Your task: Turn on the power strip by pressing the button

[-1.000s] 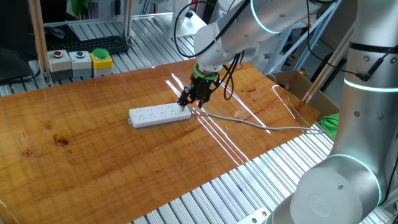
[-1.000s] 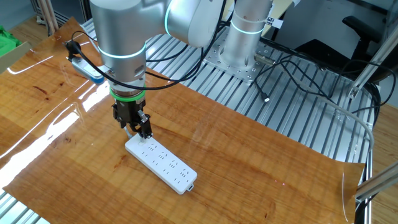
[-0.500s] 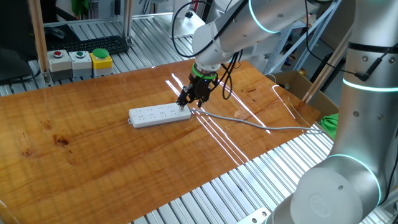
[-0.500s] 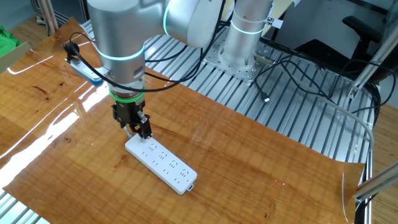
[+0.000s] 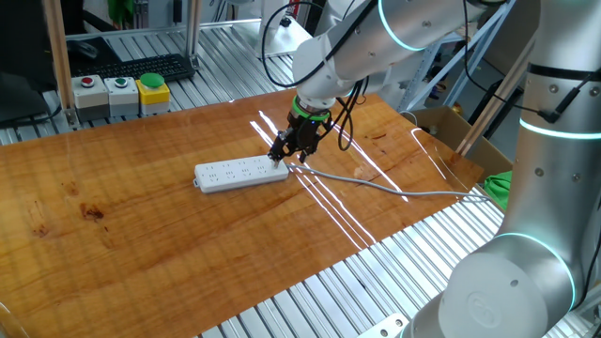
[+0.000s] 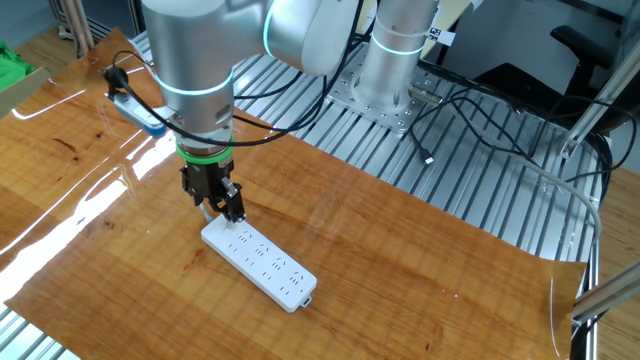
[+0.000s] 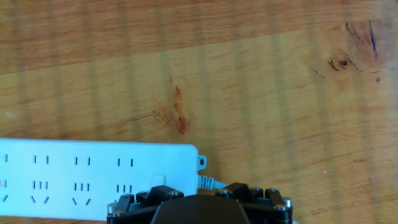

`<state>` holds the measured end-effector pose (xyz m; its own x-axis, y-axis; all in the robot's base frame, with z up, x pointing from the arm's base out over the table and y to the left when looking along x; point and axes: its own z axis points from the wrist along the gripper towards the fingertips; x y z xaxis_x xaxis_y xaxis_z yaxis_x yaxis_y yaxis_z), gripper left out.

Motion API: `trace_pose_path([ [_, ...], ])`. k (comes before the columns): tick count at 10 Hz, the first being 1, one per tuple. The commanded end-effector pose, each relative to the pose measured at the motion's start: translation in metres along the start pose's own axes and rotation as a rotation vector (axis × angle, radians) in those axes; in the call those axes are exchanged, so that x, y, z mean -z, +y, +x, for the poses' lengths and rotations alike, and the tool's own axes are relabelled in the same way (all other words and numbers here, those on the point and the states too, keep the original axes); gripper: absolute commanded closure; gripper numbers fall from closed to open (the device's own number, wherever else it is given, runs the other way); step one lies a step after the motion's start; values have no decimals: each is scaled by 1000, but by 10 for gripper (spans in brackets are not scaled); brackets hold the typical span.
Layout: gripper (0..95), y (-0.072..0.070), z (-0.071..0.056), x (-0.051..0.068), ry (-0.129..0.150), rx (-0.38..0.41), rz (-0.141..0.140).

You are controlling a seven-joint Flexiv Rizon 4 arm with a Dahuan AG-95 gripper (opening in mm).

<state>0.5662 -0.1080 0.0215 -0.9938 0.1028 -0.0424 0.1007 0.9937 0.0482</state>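
Little has changed over the past second: the gripper (image 5: 282, 155) remains poised at the cable end of the power strip (image 5: 241, 175), with only a slight sway of the arm between frames. On the wooden table (image 5: 141, 244), the white strip lies flat near the middle, its rows of dark socket holes facing up and its thin grey cable (image 5: 394, 191) trailing away toward the table's edge. From the opposite fixed view, the gripper (image 6: 226, 212) sits directly over the far end of the power strip (image 6: 259, 262), appearing to touch its top. The hand view shows the power strip (image 7: 93, 180) running off the left edge, with the pale button (image 7: 158, 180) just above the dark body of the hand; the fingertips themselves are hidden there, so whether the fingers are spread or closed cannot be told. Beyond the table stand three pushbutton boxes (image 5: 120, 92) beside a black keyboard (image 5: 150, 66).
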Motion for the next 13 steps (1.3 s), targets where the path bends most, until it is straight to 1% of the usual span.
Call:
trace_pose_path([
  [1, 190, 0, 2, 1, 2, 2, -1],
  [2, 190, 0, 2, 1, 24, -10, -10],
  [3, 190, 0, 2, 1, 45, -5, -7],
  [4, 190, 0, 2, 1, 54, -4, 2],
  [7, 190, 0, 2, 1, 70, -35, 7],
  [8, 190, 0, 2, 1, 88, -42, 8],
  [9, 190, 0, 2, 1, 97, -48, 12],
  [11, 190, 0, 2, 1, 100, -49, 12],
  [12, 190, 0, 2, 1, 95, -48, 14],
  [13, 190, 0, 2, 1, 95, -48, 15],
])
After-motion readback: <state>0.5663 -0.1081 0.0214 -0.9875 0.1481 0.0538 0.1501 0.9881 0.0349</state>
